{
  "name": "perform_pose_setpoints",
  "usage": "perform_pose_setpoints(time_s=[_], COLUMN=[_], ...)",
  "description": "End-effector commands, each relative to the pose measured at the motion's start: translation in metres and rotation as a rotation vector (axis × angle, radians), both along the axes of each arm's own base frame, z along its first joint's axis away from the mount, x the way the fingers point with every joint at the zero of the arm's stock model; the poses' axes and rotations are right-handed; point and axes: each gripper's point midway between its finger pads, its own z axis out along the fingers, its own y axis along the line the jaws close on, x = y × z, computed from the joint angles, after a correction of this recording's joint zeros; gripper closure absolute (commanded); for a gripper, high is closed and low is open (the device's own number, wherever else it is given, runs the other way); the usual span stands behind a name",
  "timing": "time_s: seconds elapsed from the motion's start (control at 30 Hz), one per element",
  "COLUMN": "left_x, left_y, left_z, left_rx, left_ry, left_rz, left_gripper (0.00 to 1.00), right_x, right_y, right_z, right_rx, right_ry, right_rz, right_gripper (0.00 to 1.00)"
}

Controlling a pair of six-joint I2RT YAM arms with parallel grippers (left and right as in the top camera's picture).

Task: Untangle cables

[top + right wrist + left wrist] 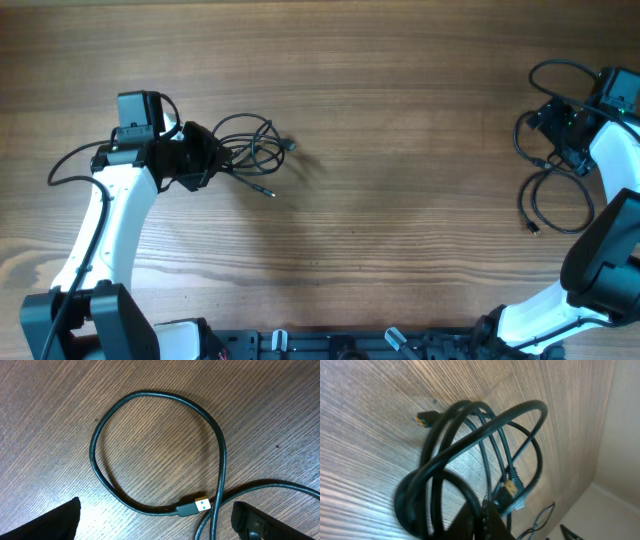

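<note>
Overhead view: knotted bundle (248, 145) of thin black cables hangs from the left gripper above the wooden table (400, 220), taken here as the reference. Left gripper (200, 160) sits right at the bundle's near-left edge, touching it. Its jaws are closed, and strands of the bundle run in at the fingertips, so it reads as clamped on the bundle. Two plug ends stick out of the bundle on the side away from the left gripper, one higher and one lower in the view. Left wrist view: bundle (470, 450) fills the frame as several overlapping loops, thick and thin cords crossing each other. A gold plug (424, 419) lies at the far side of the loops against the wood grain, and a second plug (509, 487) hangs inside the loops close to the left gripper (482, 517). The loops are raised off the table. Right gripper (562, 128) is well apart from the bundle, across the table at the opposite edge, with its jaws spread wide and nothing between them. A separate loose cable (530, 215) lies beside and below it, not joined to the bundle. Right wrist view: loose cable (150, 395) forms one flat loop on the table and crosses over itself beside its USB plug (200, 505), which has an orange and white insert. Right gripper (156, 520) hangs above this loop, with one finger (50, 522) outside the loop on either side.
</note>
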Motion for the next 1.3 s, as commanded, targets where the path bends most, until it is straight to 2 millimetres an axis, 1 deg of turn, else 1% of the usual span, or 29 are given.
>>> perform_pose_setpoints(time_s=[0.0, 0.07, 0.1, 0.17, 0.2, 0.27, 0.37, 0.43, 0.5, 0.6, 0.63, 0.7, 0.77, 0.8, 0.83, 0.87, 0.9, 0.93, 0.97, 1.0, 1.03, 1.13, 1.2, 1.27], left_x=[0.004, 0.006, 0.007, 0.01, 0.012, 0.014, 0.015, 0.015, 0.015, 0.015, 0.016, 0.019, 0.024, 0.026, 0.029, 0.031, 0.032, 0.032, 0.032, 0.032, 0.031, 0.03, 0.029, 0.028], left_y=[0.006, 0.009, 0.01, 0.011, 0.011, 0.011, 0.014, 0.018, 0.019, 0.018, 0.019, 0.015, 0.003, -0.005, -0.014, -0.019, -0.024, -0.028, -0.031, -0.034, -0.037, -0.042, -0.047, -0.049], left_z=[-0.002, -0.003, -0.004, -0.002, -0.002, 0.0, -0.001, -0.002, -0.003, -0.003, -0.003, -0.003, 0.0, 0.002, 0.004, 0.004, 0.004, 0.001, 0.0, -0.001, -0.001, -0.001, -0.001, -0.001], left_rx=[0.069, 0.105, 0.118, 0.11, 0.096, 0.076, 0.095, 0.119, 0.121, 0.122, 0.129, 0.115, 0.069, 0.05, 0.028, 0.018, 0.011, 0.01, 0.009, 0.007, 0.0, -0.01, -0.01, -0.01], left_ry=[0.001, -0.009, -0.009, -0.016, -0.01, -0.002, -0.011, -0.008, -0.008, -0.007, -0.016, -0.029, -0.056, -0.082, -0.114, -0.126, -0.133, -0.129, -0.127, -0.126, -0.119, -0.109, -0.11, -0.109], left_rz=[0.032, 0.038, 0.043, 0.065, 0.092, 0.133, 0.132, 0.142, 0.143, 0.141, 0.128, 0.114, 0.063, 0.017, -0.038, -0.063, -0.08, -0.092, -0.098, -0.105, -0.1, -0.1, -0.111, -0.118], left_gripper=[0.96, 0.96, 0.96, 0.96, 0.96, 0.96, 0.96, 0.96, 0.96, 0.96, 0.96, 0.96, 0.96, 0.96, 0.96, 0.96, 0.96, 0.95, 0.96, 0.96, 0.96, 0.96, 0.96, 0.94], right_x=[0.005, 0.005, 0.009, 0.033, 0.041, 0.049, 0.052, 0.062, 0.069, 0.069, 0.07, 0.067, 0.063, 0.062, 0.061, 0.059, 0.056, 0.048, 0.041, 0.033, 0.026, -0.002, -0.018, -0.036], right_y=[-0.001, -0.001, -0.003, -0.013, -0.017, -0.02, -0.021, -0.026, -0.029, -0.029, -0.023, 0.011, 0.024, 0.034, 0.045, 0.057, 0.068, 0.09, 0.11, 0.137, 0.158, 0.223, 0.262, 0.311], right_z=[0.009, 0.009, 0.011, 0.026, 0.032, 0.038, 0.041, 0.051, 0.057, 0.057, 0.057, 0.047, 0.043, 0.042, 0.042, 0.044, 0.044, 0.045, 0.046, 0.045, 0.043, 0.027, 0.02, 0.016], right_rx=[0.001, 0.0, -0.003, -0.039, -0.055, -0.073, -0.078, -0.103, -0.118, -0.114, -0.063, 0.176, 0.288, 0.357, 0.413, 0.475, 0.523, 0.602, 0.675, 0.73, 0.753, 0.77, 0.78, 0.787], right_ry=[-0.03, -0.03, -0.05, -0.168, -0.205, -0.248, -0.261, -0.318, -0.354, -0.355, -0.373, -0.367, -0.35, -0.345, -0.336, -0.329, -0.318, -0.287, -0.257, -0.223, -0.19, -0.055, 0.008, 0.067], right_rz=[-0.007, -0.007, -0.019, -0.042, -0.041, -0.04, -0.04, -0.037, -0.037, -0.04, -0.062, -0.084, -0.135, -0.143, -0.121, -0.092, -0.052, 0.033, 0.078, 0.165, 0.245, 0.429, 0.523, 0.644], right_gripper=[0.0, 0.0, 0.0, 0.0, 0.0, 0.0, 0.0, 0.0, 0.0, 0.0, 0.0, 0.0, 0.0, 0.0, 0.0, 0.0, 0.08, 0.41, 0.52, 0.53, 0.53, 0.47, 0.45, 0.45])
